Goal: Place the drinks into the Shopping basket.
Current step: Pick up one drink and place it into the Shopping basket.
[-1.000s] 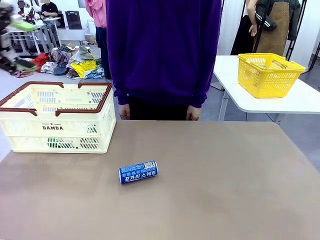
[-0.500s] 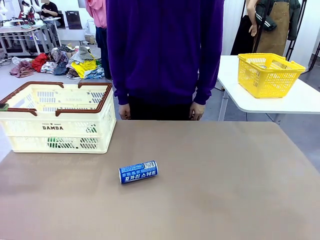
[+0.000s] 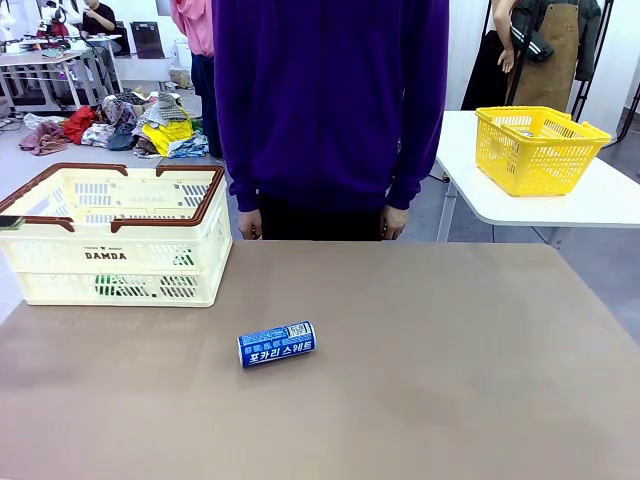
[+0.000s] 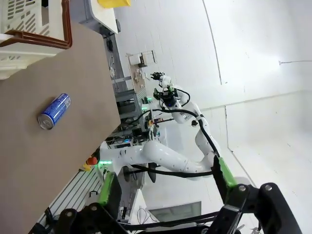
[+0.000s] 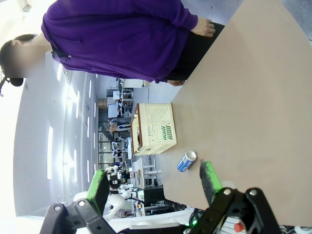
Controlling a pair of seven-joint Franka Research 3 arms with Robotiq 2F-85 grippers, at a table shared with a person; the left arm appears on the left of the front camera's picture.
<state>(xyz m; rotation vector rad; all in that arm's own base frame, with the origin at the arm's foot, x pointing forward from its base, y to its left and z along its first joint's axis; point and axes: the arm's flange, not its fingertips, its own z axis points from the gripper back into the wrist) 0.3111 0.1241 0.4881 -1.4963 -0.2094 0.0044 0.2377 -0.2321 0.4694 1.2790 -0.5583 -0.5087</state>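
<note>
A blue drink can (image 3: 276,343) with white Korean lettering lies on its side in the middle of the brown table. The cream Shopping basket (image 3: 110,235) with a brown rim stands at the table's far left. A green can (image 3: 120,286) shows through its lower slots. In the left wrist view my left gripper (image 4: 165,183) is open and empty, far from the blue can (image 4: 54,111) and the basket (image 4: 29,29). In the right wrist view my right gripper (image 5: 153,181) is open too, with the can (image 5: 186,161) and the basket (image 5: 153,129) well beyond it.
A person in a purple top (image 3: 330,110) stands at the table's far edge, hands hanging down at the sides. A yellow mesh basket (image 3: 535,148) sits on a separate white table at the right. The brown table (image 3: 450,380) is bare right of the can.
The left arm, raised and blurred at the upper left a second ago, has swung out past the front view's left edge. The can and basket have not moved.
</note>
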